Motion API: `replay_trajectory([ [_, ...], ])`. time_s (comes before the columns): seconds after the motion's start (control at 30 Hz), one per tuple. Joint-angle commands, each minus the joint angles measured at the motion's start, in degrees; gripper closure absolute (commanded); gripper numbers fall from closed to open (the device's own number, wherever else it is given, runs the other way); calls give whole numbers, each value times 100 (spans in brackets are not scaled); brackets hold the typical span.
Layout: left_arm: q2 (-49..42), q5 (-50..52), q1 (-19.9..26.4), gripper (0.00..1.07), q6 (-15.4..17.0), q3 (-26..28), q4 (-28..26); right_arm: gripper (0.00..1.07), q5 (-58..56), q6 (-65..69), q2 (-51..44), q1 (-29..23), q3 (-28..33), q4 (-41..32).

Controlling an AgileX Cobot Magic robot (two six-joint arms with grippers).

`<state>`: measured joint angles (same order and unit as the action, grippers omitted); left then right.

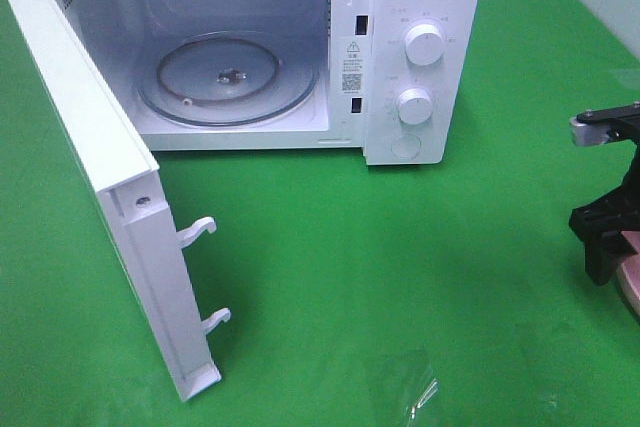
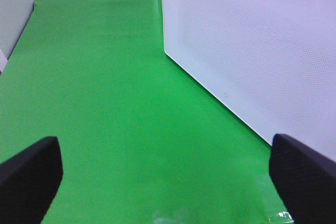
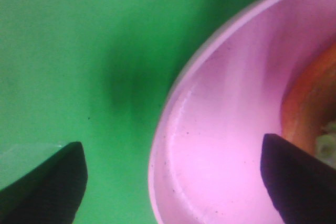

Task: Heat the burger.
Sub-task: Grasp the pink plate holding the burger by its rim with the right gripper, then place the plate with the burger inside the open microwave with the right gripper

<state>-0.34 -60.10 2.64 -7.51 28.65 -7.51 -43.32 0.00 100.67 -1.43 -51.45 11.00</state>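
In the right wrist view, the burger [image 3: 313, 109] shows only as an orange-brown edge with a bit of pale green, lying on a pink plate [image 3: 220, 145]. My right gripper [image 3: 170, 148] is open and straddles the plate's rim: one finger is over the green cloth, the other over the plate's inside. In the high view this gripper [image 1: 603, 247] hangs at the far right edge above the plate [image 1: 631, 285]. The left gripper [image 2: 165, 145] is open over bare green cloth, beside the white microwave door [image 2: 252, 51]. It is out of the high view.
The white microwave [image 1: 300, 47] stands at the back with its door [image 1: 110, 177] swung wide toward the front left. A glass turntable [image 1: 228, 77] lies inside. A scrap of clear film [image 1: 420, 392] lies on the green cloth near the front.
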Motion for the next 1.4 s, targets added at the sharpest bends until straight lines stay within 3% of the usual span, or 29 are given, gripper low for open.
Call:
replay_trajectory([
  [0.03,-97,80,-17,4,-6,-17,11,23,143,0,201,11,6,6],
  [0.63,-97,80,-17,4,-6,-17,11,29,304,120,768,11,52,-11],
  [0.7,-97,80,-17,4,-6,-17,11,35,315,235,768,11,109,34],
  [0.77,-97,80,-17,4,-6,-17,11,52,378,384,768,11,212,143],
  [0.8,-97,80,-17,4,-6,-17,11,52,378,384,768,11,212,143],
  [0.83,-97,80,-17,4,-6,-17,11,65,413,487,768,11,246,178],
  [0.87,-97,80,-17,4,-6,-17,11,65,413,487,768,11,246,178],
  [0.9,-97,80,-17,4,-6,-17,11,77,435,493,762,11,298,183],
  [0.93,-97,80,-17,4,-6,-17,11,77,435,493,762,11,298,183],
  [0.97,-97,80,-17,4,-6,-17,11,90,441,487,762,11,338,189],
  [1.0,-97,80,-17,4,-6,-17,11,90,441,487,762,11,338,189],
  [1.03,-97,80,-17,4,-6,-17,11,101,430,487,762,11,338,252],
  [1.07,-97,80,-17,4,-6,-17,11,101,430,487,762,11,338,252],
  [1.1,-97,80,-17,4,-6,-17,11,107,378,487,745,11,338,355],
  [1.4,-97,80,-17,4,-6,-17,11,107,246,590,516,-6,332,378],
])
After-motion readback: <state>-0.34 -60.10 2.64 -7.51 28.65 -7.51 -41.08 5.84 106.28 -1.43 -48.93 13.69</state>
